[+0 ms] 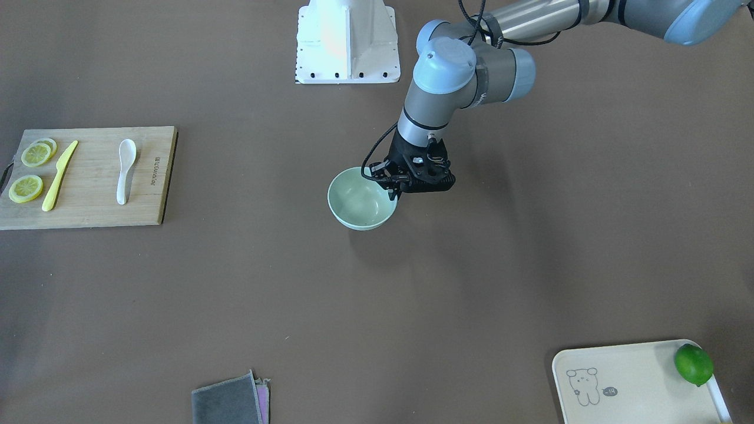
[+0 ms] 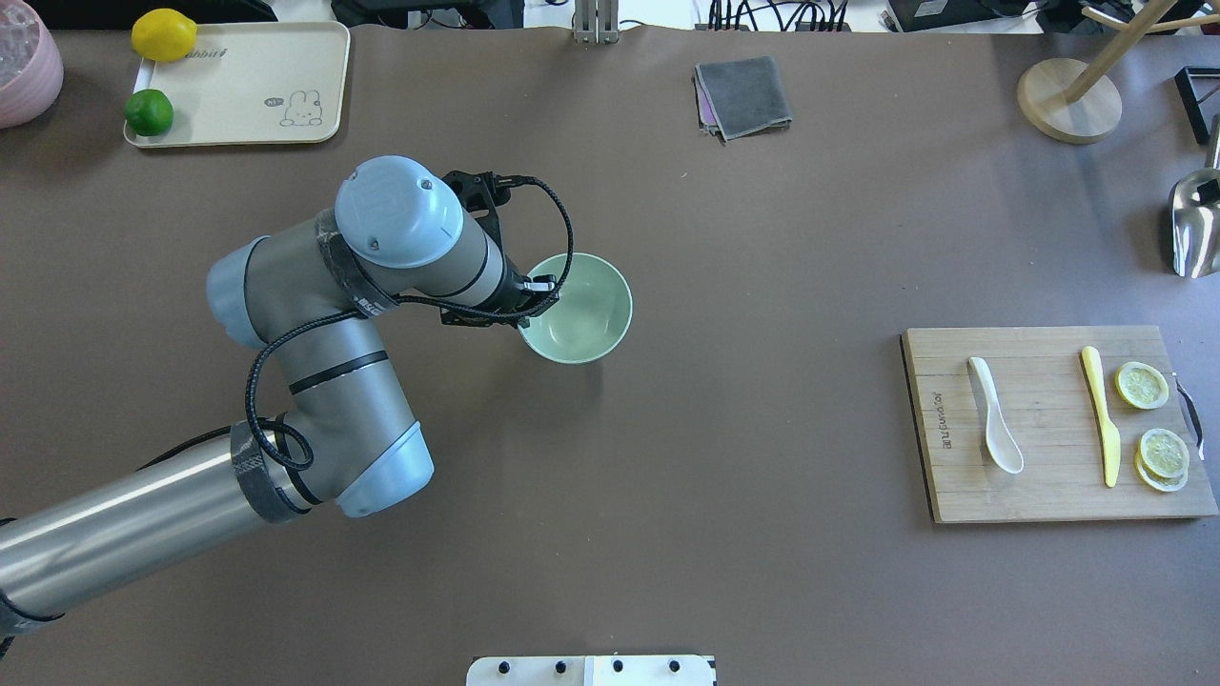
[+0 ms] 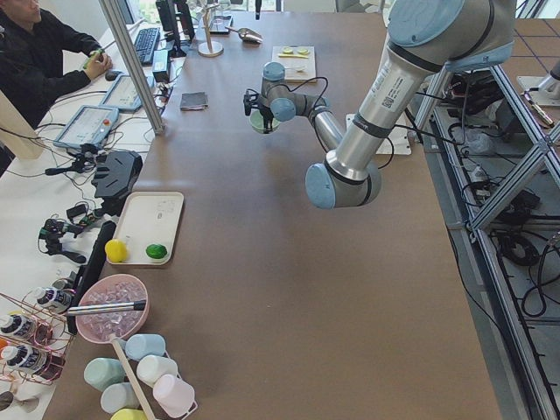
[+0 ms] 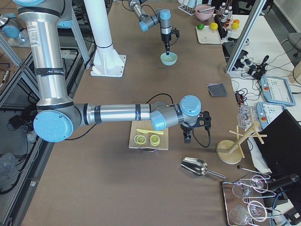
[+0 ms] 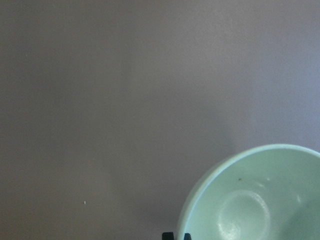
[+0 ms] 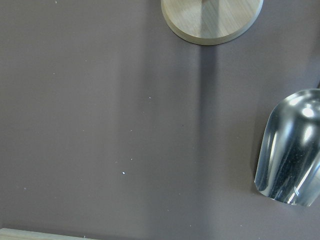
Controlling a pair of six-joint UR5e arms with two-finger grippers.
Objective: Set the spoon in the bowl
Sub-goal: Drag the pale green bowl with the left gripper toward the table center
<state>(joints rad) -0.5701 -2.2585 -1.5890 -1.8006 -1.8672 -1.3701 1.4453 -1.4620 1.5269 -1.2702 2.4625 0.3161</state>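
Note:
The white spoon lies on the wooden cutting board and also shows in the overhead view. The mint-green bowl is at the table's middle, upright and with nothing in it. My left gripper is at the bowl's rim on the robot's left side, fingers closed on that rim; the left wrist view shows the fingertips at the bowl's edge. My right gripper hangs just beyond the board; it is open.
A yellow knife and lemon slices share the board. A metal scoop and a wooden stand are at the far right. A grey cloth and a tray with a lemon and a lime lie at the far edge.

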